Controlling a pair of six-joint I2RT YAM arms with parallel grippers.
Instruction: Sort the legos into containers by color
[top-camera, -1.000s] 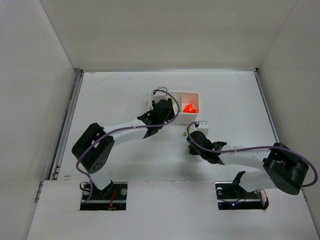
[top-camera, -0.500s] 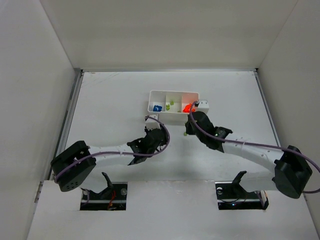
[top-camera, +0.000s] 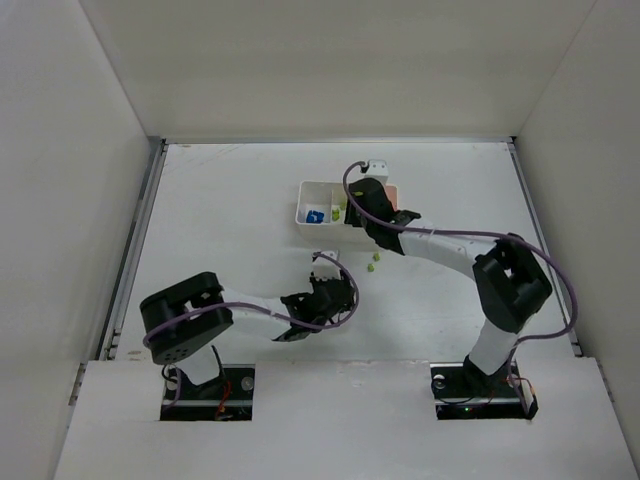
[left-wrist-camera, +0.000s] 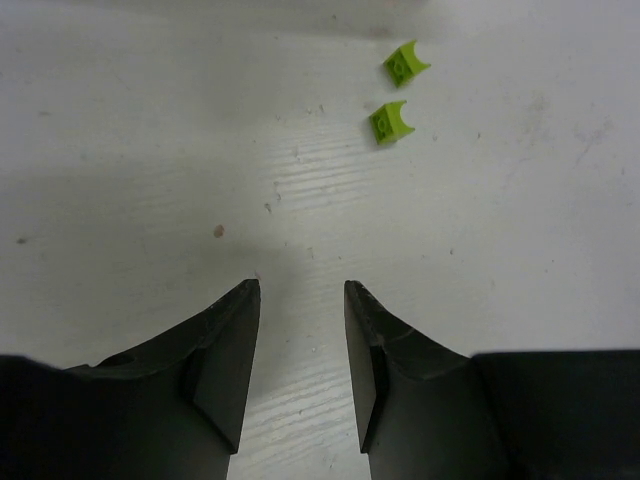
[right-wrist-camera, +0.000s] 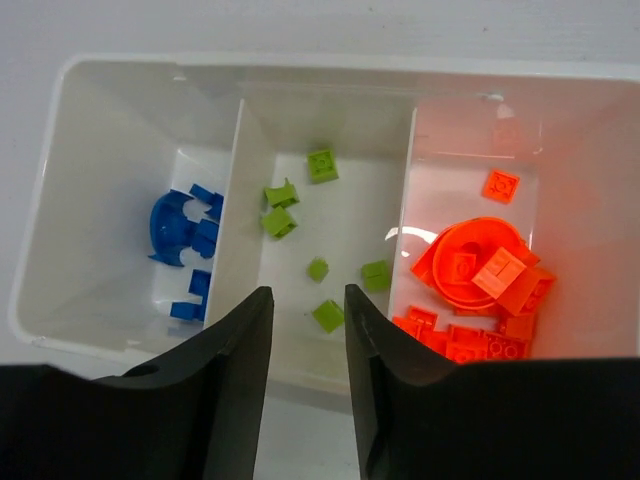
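Note:
The white tray (right-wrist-camera: 330, 72) holds the containers: blue legos (right-wrist-camera: 190, 240) in the left one, yellow-green legos (right-wrist-camera: 280, 220) in the middle one, orange-red legos (right-wrist-camera: 480, 270) in the right one. My right gripper (right-wrist-camera: 306, 293) hangs open above the middle container's near edge, and a green brick (right-wrist-camera: 327, 315) lies on the floor below its gap. In the top view this gripper (top-camera: 358, 208) covers part of the tray (top-camera: 303, 205). Two loose green legos (left-wrist-camera: 390, 121) (left-wrist-camera: 404, 63) lie on the table ahead and to the right of my open, empty left gripper (left-wrist-camera: 302, 290).
White walls enclose the table on three sides. The loose green legos (top-camera: 375, 262) lie just in front of the tray, between it and the left gripper (top-camera: 345, 285). The right arm's forearm (top-camera: 450, 245) arcs over the table to the right of them.
My right gripper rose from the table to above the tray and opened. My left arm drew back from the tray to the table's middle, then shifted slightly right.

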